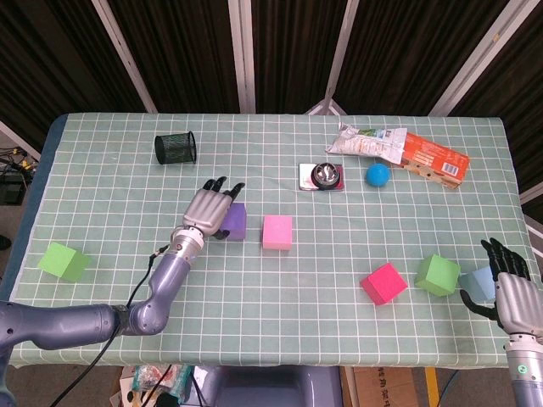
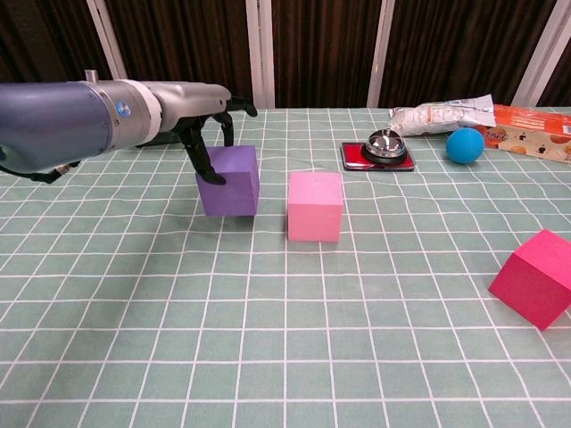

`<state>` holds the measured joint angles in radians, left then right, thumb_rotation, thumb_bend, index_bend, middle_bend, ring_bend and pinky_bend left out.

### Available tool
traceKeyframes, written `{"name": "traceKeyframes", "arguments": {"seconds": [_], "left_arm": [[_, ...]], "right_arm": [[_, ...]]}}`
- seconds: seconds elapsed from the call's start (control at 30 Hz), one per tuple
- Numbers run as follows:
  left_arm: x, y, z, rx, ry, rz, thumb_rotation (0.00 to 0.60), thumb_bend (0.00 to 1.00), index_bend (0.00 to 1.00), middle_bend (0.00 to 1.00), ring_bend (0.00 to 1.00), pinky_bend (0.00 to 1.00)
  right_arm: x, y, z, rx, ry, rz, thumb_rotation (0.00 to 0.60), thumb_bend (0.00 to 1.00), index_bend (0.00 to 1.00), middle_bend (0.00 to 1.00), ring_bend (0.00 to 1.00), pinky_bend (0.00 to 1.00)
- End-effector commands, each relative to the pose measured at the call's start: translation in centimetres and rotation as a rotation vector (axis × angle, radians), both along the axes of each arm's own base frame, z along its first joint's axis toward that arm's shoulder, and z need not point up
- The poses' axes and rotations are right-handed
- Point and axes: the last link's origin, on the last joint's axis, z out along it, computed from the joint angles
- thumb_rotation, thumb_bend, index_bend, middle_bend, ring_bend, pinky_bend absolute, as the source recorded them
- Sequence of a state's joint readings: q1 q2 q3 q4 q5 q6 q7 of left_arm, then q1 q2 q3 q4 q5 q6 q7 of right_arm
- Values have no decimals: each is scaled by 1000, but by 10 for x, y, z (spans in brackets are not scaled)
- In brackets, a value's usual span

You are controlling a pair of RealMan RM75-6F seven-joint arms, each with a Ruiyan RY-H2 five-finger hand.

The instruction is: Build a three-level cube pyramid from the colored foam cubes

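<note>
- Your left hand (image 1: 209,211) grips the purple cube (image 2: 229,180), thumb on its near side and fingers on its far side, just left of the pink cube (image 2: 315,206) near the table's middle.
- Your right hand (image 1: 513,297) rests at the near right edge, fingers apart, holding nothing, beside the pale blue cube (image 1: 477,281).
- The magenta cube (image 1: 383,283) and a green cube (image 1: 438,275) sit to its left; another green cube (image 1: 64,261) lies far left.

Light blue cube (image 1: 479,282) half hidden behind right hand (image 1: 512,295), orange box (image 2: 541,120) cut by frame edge
</note>
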<state>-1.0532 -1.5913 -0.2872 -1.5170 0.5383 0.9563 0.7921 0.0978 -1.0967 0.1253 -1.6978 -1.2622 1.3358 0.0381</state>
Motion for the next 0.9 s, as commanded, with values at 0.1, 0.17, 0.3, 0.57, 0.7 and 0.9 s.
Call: {"name": "traceKeyframes", "arguments": {"seconds": [0.1,0.17,0.3,0.57,0.7,0.9], "left_arm": [[3,-1,-15,-32,2,0,600,330,0,354,34,108],[4,-1,-18,-34,1,-2,600,329,0,354,34,108],[8,0,-22,-37,-3,-4,600,329,0,355,34,108],[15,0,-27,-40,-5,-15,600,329,0,354,34,108],[17,-1,-30,-45,10,-18,600,330,0,353,34,108],[17,-4,-33,-41,36,-30,600,330,0,353,34,108]], "right_arm": [[0,0,0,1,-5,-3,600,317,0,0,0,0],[0,-1,-1,2,-7,-5,600,317,0,0,0,0],[0,-1,-1,4,-10,-8,600,316,0,0,0,0],[-1,-1,-2,6,-16,-15,600,317,0,0,0,0],[-1,-1,-2,6,-18,-17,600,317,0,0,0,0],[-1,-1,-1,6,-23,-20,600,317,0,0,0,0]]}}
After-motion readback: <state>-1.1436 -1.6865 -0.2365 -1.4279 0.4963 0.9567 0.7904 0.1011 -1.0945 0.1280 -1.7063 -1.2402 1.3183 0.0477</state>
